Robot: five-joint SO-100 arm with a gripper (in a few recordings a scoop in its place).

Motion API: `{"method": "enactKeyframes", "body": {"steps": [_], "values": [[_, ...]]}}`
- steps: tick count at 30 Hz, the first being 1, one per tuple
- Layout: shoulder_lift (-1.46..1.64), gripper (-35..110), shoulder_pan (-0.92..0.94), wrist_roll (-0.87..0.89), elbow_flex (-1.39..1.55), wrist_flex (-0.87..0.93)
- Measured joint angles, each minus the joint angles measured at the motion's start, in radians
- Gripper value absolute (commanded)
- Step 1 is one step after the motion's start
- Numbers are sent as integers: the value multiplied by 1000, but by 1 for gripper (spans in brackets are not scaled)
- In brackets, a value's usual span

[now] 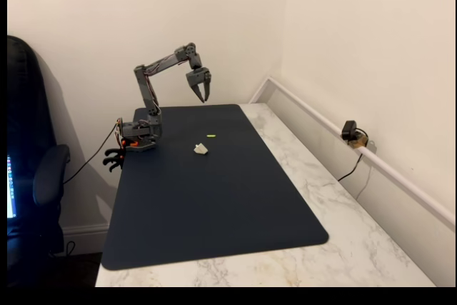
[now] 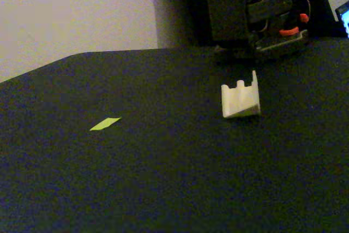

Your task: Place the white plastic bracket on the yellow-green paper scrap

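The white plastic bracket (image 1: 201, 149) (image 2: 240, 99) lies on the dark mat, a small wedge-shaped piece with notches on top. The yellow-green paper scrap (image 1: 211, 135) (image 2: 105, 124) lies flat on the mat a short way from it, apart from the bracket. My gripper (image 1: 204, 93) hangs high in the air above the mat's far edge, pointing down, well clear of both things. Its fingers look slightly parted with nothing between them.
The dark blue mat (image 1: 214, 205) covers most of the marble table (image 1: 343, 198). The arm's base (image 1: 139, 137) (image 2: 256, 9) stands at the mat's far left corner. A small camera (image 1: 350, 132) sits by the wall rail on the right. A black chair (image 1: 32, 176) stands at left.
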Motion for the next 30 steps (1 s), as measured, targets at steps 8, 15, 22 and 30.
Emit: {"method": "enactKeyframes", "body": {"steps": [8, 15, 22, 30], "values": [[-8, 4, -54, 95, -2, 0], [-20, 12, -178, 307, 173, -9], [91, 24, -298, 391, 383, -61], [146, 25, -400, 428, 597, -212]]}}
